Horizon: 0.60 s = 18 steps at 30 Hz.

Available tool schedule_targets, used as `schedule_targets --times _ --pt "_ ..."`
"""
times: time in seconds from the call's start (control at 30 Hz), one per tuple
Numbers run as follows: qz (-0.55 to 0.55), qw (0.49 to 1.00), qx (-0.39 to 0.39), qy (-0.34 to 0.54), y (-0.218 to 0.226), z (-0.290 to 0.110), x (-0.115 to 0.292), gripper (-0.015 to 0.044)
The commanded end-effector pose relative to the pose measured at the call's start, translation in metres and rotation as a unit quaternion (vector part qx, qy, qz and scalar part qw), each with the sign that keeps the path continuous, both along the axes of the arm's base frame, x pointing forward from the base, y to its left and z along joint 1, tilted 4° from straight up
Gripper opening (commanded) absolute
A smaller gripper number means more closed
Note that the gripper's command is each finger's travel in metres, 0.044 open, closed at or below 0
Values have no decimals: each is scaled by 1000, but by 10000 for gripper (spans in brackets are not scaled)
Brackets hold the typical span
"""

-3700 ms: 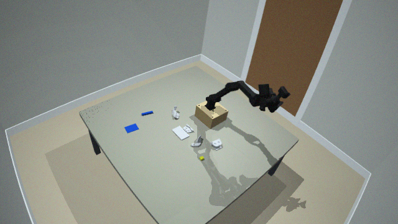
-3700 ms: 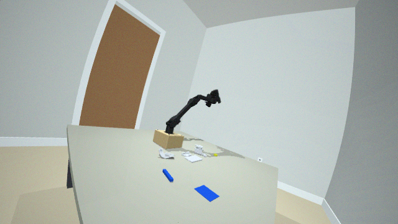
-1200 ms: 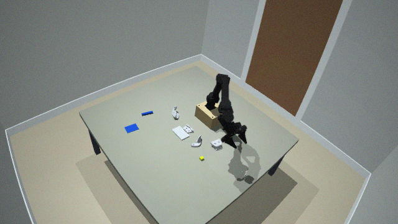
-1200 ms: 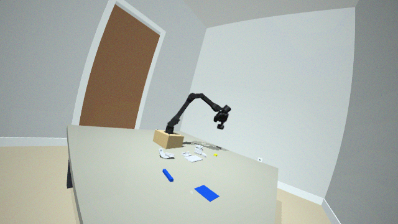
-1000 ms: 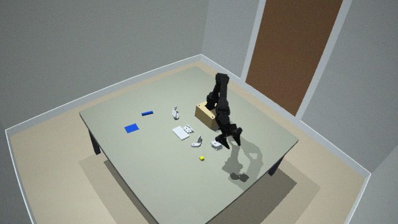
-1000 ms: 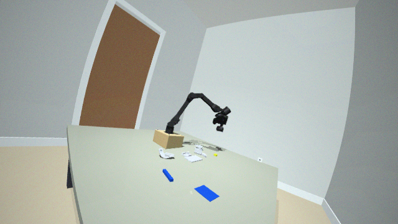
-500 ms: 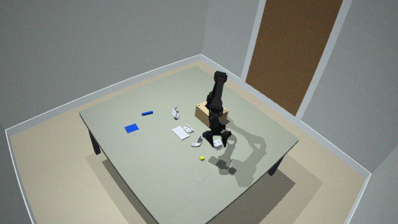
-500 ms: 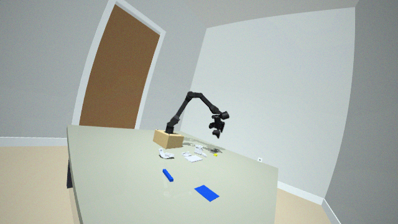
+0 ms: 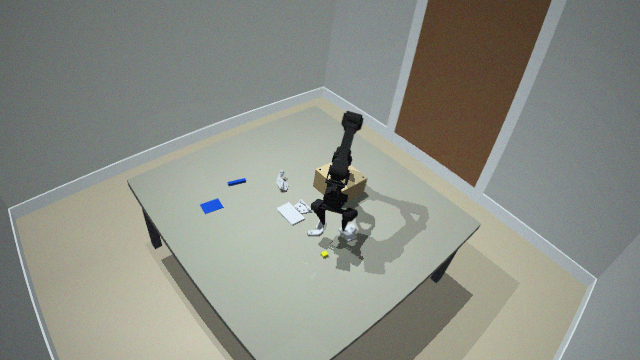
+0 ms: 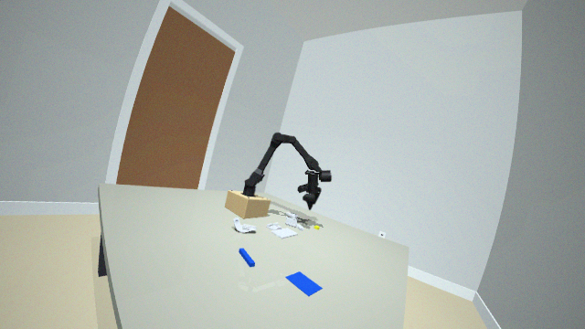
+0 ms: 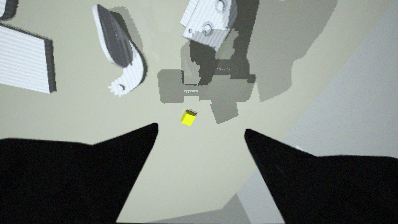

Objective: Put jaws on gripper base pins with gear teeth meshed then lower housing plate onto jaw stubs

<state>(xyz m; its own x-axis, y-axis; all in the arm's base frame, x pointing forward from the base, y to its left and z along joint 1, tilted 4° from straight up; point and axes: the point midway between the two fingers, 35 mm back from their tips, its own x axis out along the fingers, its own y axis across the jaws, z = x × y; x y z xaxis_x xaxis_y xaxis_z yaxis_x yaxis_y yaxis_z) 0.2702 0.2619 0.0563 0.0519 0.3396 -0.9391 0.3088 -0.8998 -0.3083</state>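
Hovering above bench [image 9: 225, 240] [image 10: 174, 256] [image 11: 172, 187], hand [image 9: 333, 228] [image 10: 310, 207] [image 11: 202, 130] has fingers wide apart, nothing between. Base [image 9: 350, 231] [image 10: 292, 216] [image 11: 210, 25] lies on bench, pins bare. Near jaw [image 9: 315, 232] [image 10: 298, 226] [image 11: 132, 77] lies beside base; far jaw [image 9: 283, 183] [image 10: 244, 228] lies off past white slab [image 9: 291, 213] [image 10: 284, 233] [image 11: 25, 60]. Yellow cube [image 9: 324, 254] [image 10: 316, 228] [image 11: 188, 118] near base. Which piece is housing plate, cannot tell.

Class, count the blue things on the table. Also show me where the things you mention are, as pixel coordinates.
2: a blue bar [image 9: 236, 182] [image 10: 247, 257] near the table's edge, and a blue square [image 9: 212, 206] [image 10: 303, 283] beside it, apart. The arm could hide others.
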Motion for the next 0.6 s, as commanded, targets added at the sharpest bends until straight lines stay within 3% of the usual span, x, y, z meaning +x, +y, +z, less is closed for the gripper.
schedule_targets --times 0.0,0.3,0.57 --pt "19 999 -46 1 -28 -10 -7 440" --pt "70 987 -140 23 -85 -28 -26 440" --pt "75 986 -147 25 -88 -38 -27 440"
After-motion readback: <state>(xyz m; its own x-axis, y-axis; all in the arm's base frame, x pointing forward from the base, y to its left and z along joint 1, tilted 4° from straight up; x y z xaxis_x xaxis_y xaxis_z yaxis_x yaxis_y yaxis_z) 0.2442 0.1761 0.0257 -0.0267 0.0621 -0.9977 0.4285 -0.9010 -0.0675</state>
